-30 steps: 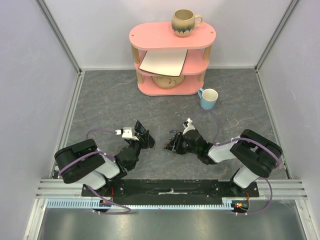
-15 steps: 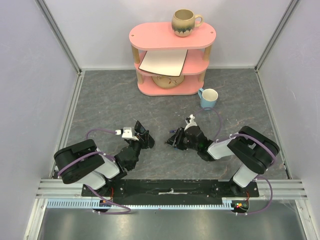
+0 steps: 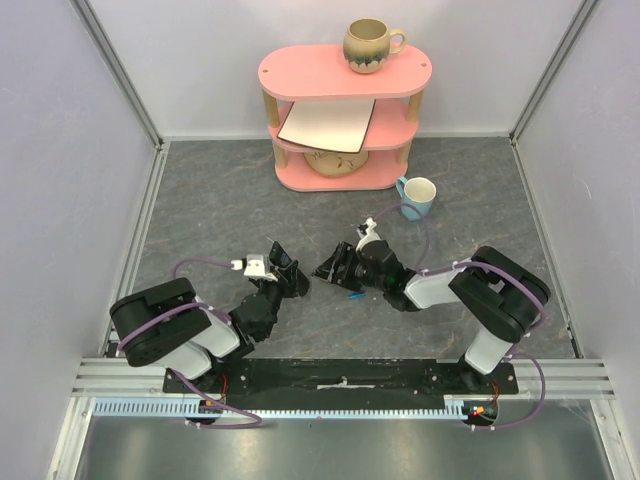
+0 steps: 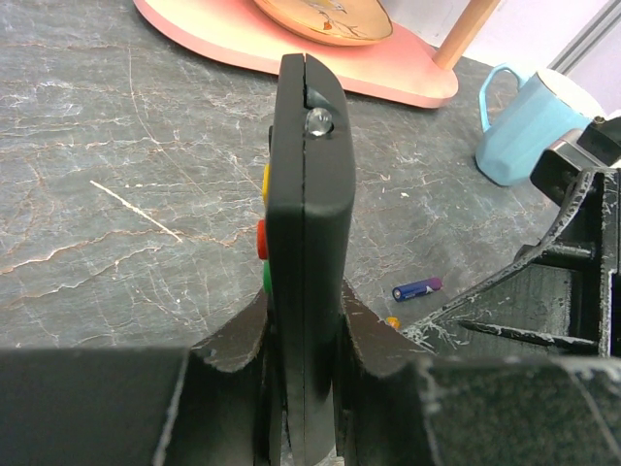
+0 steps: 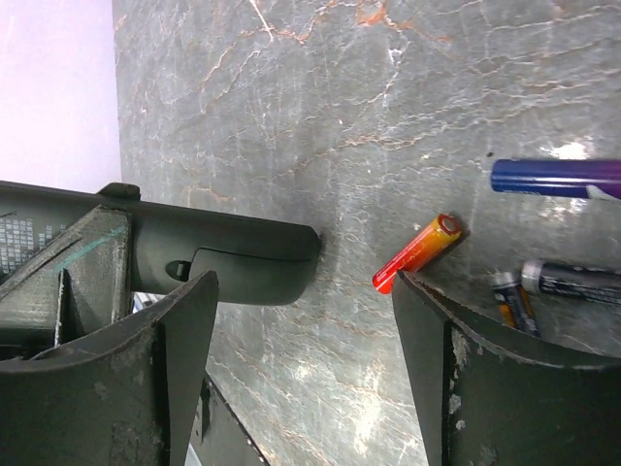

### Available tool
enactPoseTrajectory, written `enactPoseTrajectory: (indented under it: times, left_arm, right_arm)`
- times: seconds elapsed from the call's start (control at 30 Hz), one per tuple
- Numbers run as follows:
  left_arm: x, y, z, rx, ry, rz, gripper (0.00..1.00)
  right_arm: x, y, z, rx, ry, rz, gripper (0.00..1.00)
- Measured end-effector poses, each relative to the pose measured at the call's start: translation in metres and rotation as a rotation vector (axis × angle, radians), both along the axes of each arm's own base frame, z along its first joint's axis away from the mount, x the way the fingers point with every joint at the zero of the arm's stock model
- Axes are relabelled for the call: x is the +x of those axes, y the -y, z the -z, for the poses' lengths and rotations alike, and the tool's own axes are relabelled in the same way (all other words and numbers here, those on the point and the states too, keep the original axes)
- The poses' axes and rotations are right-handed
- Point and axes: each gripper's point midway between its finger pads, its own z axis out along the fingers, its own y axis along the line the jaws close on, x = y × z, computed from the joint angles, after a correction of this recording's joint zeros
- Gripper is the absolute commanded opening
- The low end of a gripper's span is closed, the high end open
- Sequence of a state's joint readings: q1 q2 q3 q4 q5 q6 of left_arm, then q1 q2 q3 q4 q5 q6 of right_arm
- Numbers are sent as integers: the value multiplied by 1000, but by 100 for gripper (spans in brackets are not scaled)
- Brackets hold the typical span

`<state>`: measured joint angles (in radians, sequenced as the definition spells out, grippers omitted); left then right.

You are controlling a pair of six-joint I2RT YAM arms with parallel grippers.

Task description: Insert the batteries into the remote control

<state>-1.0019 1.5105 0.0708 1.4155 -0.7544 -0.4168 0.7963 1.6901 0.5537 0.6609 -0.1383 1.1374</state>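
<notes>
My left gripper [image 4: 309, 313] is shut on the black remote control [image 4: 306, 184], held edge-on with its coloured buttons facing left. The top view has that gripper [image 3: 286, 279] left of centre with the remote [image 3: 279, 257] sticking up from it. My right gripper [image 5: 306, 289] stands open just above the table, its left finger in front of the remote's back [image 5: 223, 254]. A red-orange battery [image 5: 418, 251] lies at the tip of its right finger. A blue battery [image 5: 558, 178] and a dark battery [image 5: 574, 281] lie further right. In the top view the right gripper [image 3: 336, 270] is close to the left one.
A pink three-tier shelf [image 3: 345, 70] stands at the back with a brown mug [image 3: 370, 44] on top, a white board and a bowl inside. A light blue mug [image 3: 417, 197] stands right of it. The blue battery [image 4: 417, 287] lies near the right gripper.
My right gripper has opened wide and moved left, closer to the remote. The left gripper has kept still with the remote in it.
</notes>
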Motion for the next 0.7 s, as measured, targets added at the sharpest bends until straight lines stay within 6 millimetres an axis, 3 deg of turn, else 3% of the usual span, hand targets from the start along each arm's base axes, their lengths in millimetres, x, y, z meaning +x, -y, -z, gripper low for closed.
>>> enactPoseTrajectory:
  times: [0.4,0.7]
  left_arm:
    - [0,0,0,-1,0,-2,2]
    - [0,0,0,-1,0,-2,2]
  right_arm:
    - [-12,-27,3,4,-23,-62,84]
    - [-12,-29,1,16,-34,-56,84]
